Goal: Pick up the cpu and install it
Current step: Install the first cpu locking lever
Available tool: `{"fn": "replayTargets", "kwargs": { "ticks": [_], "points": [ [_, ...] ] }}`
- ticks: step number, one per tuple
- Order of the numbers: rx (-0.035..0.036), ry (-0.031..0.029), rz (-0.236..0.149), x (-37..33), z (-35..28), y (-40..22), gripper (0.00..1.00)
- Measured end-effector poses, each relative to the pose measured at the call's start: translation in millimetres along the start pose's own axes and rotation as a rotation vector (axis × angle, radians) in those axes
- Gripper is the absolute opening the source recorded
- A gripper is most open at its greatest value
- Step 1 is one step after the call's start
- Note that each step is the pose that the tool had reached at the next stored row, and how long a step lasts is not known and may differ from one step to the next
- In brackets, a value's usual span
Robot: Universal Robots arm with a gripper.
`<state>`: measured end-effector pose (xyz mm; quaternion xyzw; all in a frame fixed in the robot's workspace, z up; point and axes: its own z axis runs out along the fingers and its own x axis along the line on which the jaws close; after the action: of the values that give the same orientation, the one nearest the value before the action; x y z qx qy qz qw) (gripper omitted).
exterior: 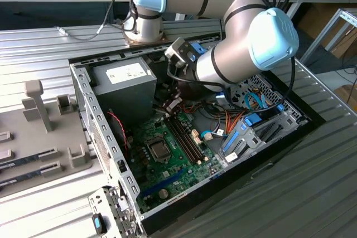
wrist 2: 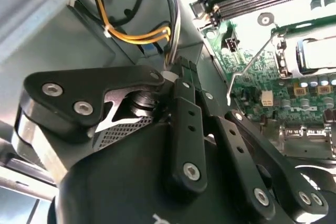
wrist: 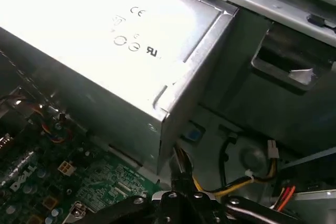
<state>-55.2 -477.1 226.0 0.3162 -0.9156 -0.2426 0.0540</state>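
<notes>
Ribbed grey metal table (exterior: 312,193) carries an open computer case (exterior: 89,115), with a workbench behind it.

At the exterior view's left, a grey fixture plate (exterior: 39,132) with upright posts and slots lies beside the case. Just inside the case wall sits the silver power supply (exterior: 125,82), and below it the green motherboard (exterior: 167,165). The cpu (exterior: 158,149) lies flat in its socket near the board's middle, well apart from the claw. The dark memory slots (exterior: 187,137) run just beside it on the exterior view's right. The arm (exterior: 245,43) bends down into the case above these slots, between the power supply and the blue drive brackets (exterior: 245,132) at the exterior view's right.

The second wrist view adds what the exterior view cannot give. The gripper (wrist 2: 181,74) has its two black fingers (wrist 2: 185,85) drawn together with nothing visible between them. They hang over the case floor by a bundle of orange, yellow and red wires (wrist 2: 131,38). Beyond them the cpu (wrist 2: 317,56) shows as a bright silver square in the socket, with a thin wire lever (wrist 2: 249,59) standing raised beside it.

The first wrist view looks the other way. It shows the power supply's (wrist: 105,40) labelled face and corner close above the gripper (wrist: 176,198).
</notes>
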Motion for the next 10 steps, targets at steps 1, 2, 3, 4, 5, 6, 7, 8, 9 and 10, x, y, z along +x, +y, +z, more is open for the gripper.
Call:
{"fn": "replayTargets", "kwargs": {
  "ticks": [1,2,3,4,5,6,7,8,9,10],
  "points": [
    [0.0002,-0.0008,0.002,1.1,0.5,0.6,0.11],
    [0.0007,-0.0043,0.008,1.4,0.9,0.7,0.11],
    [0.0019,-0.0147,0.027,1.4,1.5,0.4,0.11],
    [0.0029,-0.0209,0.039,1.5,1.7,0.2,0.11],
    [0.0042,-0.0262,0.050,1.4,1.8,0.2,0.11],
    [0.0083,-0.0267,0.056,1.3,1.9,0.3,0.11],
    [0.0255,-0.0168,0.062,1.3,1.3,0.6,0.11],
    [0.0489,-0.0016,0.069,0.7,0.8,1.8,0.11],
    [0.0646,0.0086,0.073,0.4,0.7,2.2,0.11],
    [0.0846,0.0218,0.079,0.3,0.4,2.5,0.11]
  ]
}}
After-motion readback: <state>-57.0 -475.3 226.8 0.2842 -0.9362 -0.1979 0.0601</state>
